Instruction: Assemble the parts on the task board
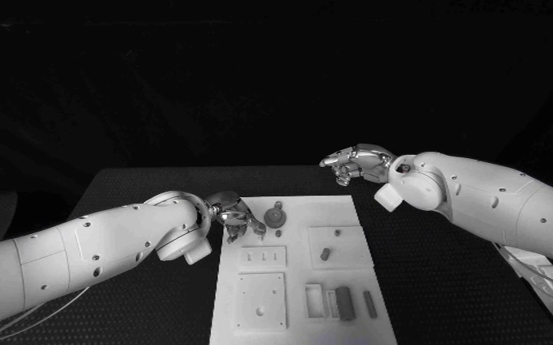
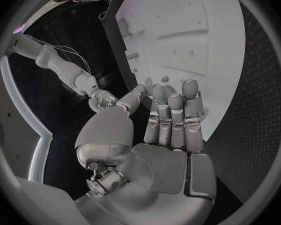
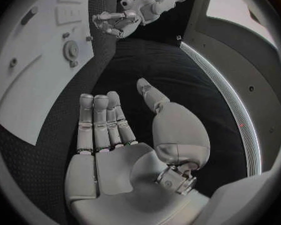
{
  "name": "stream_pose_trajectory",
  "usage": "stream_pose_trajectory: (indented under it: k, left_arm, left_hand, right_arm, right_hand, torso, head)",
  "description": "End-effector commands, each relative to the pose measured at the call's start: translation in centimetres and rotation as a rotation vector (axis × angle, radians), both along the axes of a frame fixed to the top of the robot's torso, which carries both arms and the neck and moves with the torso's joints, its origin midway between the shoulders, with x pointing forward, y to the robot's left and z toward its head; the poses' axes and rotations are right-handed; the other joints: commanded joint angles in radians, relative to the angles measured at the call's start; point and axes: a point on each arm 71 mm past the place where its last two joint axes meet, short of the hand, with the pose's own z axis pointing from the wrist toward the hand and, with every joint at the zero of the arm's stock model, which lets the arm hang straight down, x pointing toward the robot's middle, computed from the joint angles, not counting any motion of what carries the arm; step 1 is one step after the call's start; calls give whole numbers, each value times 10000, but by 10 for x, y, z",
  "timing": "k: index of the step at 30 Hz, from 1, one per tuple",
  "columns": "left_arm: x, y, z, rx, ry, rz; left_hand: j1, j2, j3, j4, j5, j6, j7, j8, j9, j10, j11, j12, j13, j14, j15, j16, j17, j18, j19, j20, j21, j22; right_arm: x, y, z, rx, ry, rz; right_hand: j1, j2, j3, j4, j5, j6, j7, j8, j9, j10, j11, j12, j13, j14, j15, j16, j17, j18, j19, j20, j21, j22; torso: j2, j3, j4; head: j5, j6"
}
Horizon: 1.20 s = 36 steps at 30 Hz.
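Hovering over task board (image 1: pixel 346 209): left robot hand (image 1: pixel 236 216), right robot hand (image 1: pixel 360 163); fingers apart, empty.

Left arm (image 1: pixel 104 249): smooth white rounded shell in segments, divided by thin seam lines and dotted with small dark screw recesses; a thin pale cable runs beneath it near the picture's lower left corner; right arm (image 1: pixel 484 197): the same white casing, with a flared white cuff at the wrist and like screw dots; left hand (image 2: pixel 156 135): silver metal, broad flat palm plates, segmented fingers with rounded pale tips, bulbous thumb housing over an exposed mechanical joint; right hand (image 3: pixel 125 150): matching silver construction, with the same plated palm and domed thumb base.
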Motion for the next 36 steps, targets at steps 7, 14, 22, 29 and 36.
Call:
stream_pose_trajectory:
  k: [7, 14, 22, 29, 36]
  left_arm:
    - [-8, -6, -2, 1034, 726, 645]
    - [-9, -16, 3, 1824, -719, 334]
    - [-13, -25, 3, 2892, -2166, -48]
    - [-18, -33, 2, 3373, -2513, -214]
    - [-21, -39, -2, 3637, -2694, -370]
  left_hand:
    - [-959, 206, 862, -269, 21, 462, -147, 1043, 639, 189, -90, 192, 174, 204, -158, 214, 128, 297, 124, -184, 365, 237]
    - [-1093, 107, 1192, -421, 88, 566, -224, 1207, 735, 340, -169, 314, 230, 354, -247, 343, 165, 317, 262, -265, 595, 240]
    - [-1077, -100, 1407, -495, 68, 659, -293, 1353, 823, 483, -240, 424, 271, 495, -327, 468, 192, 331, 388, -340, 813, 244]
    - [-1006, -273, 1497, -502, 53, 688, -328, 1427, 886, 561, -278, 508, 303, 568, -380, 562, 213, 339, 455, -388, 974, 248]
    - [-938, -416, 1559, -452, 53, 630, -327, 1428, 907, 609, -285, 625, 354, 612, -431, 667, 243, 344, 499, -432, 1120, 247]
  right_arm:
    - [3, 0, 7, -598, -687, -15]
    - [1, 8, 8, -787, -905, 104]
    - [-1, 15, 10, -1092, -1271, 203]
    - [-5, 23, 11, -1193, -1373, 420]
    - [-7, 27, 11, -1245, -1392, 547]
  right_hand:
    - [214, 104, 14, -94, -57, 17, 11, 4, 11, -77, 6, 91, -53, -6, 1, 70, -42, 204, -10, 92, -21, 22]
    - [239, 110, 10, -95, -58, 17, 12, 4, 10, -79, 7, 98, -63, -7, 1, 73, -50, 204, -9, 95, -21, 23]
    - [251, 114, 3, -91, -59, 21, 11, 6, 11, -80, 7, 104, -72, -6, 1, 78, -56, 204, -7, 98, -21, 24]
    - [240, 113, -21, -75, -62, 28, 12, 9, 11, -82, 7, 114, -87, 2, 1, 87, -66, 204, 1, 105, -17, 26]
    - [232, 118, -31, -66, -62, 29, 12, 9, 10, -83, 8, 118, -96, 4, 1, 91, -73, 204, 5, 108, -17, 27]
  torso:
    - [2, -8, 6]
    - [5, -6, 14]
    - [2, -3, 17]
    - [-4, -6, 15]
    - [-18, -6, 12]
  head:
    - [-26, -141]
    - [-15, -249]
    - [8, -325]
    - [17, -395]
    - [26, -486]
